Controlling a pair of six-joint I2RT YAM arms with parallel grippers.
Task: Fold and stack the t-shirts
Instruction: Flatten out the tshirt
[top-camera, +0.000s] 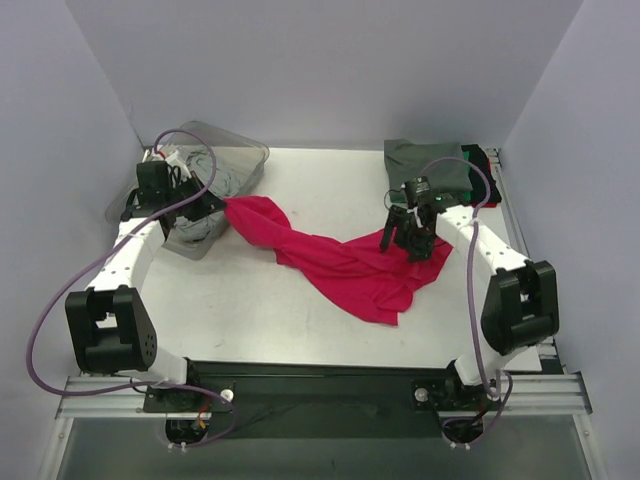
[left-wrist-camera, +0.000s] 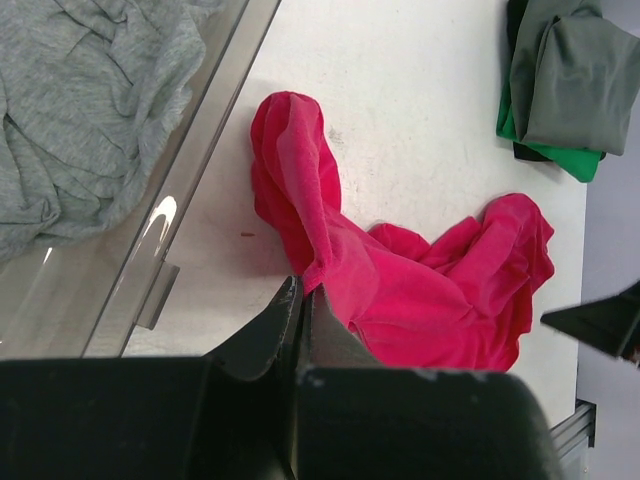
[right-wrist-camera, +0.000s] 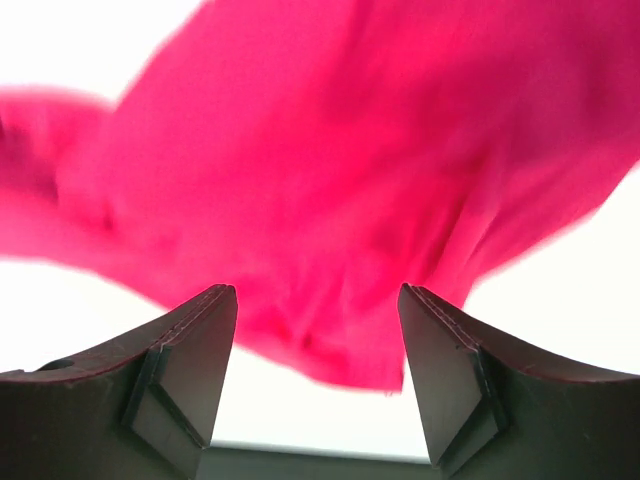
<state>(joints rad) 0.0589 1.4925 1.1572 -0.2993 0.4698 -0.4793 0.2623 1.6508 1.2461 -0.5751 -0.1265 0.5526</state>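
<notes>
Across the bench (top-camera: 270, 330) the magenta t-shirt (top-camera: 350, 265) lies crumpled; we judge ourselves at the spreading step; our left tool (left-wrist-camera: 300, 295) pinches one end (just beside the bin (top-camera: 245, 160)); our right tool (right-wrist-camera: 316, 300) hangs spread over the other; next it must close, then both pull it flat.

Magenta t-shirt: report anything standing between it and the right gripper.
Nothing visible does. The right gripper is open directly over the magenta t-shirt; in the right wrist view only that cloth shows beyond its fingers.
</notes>
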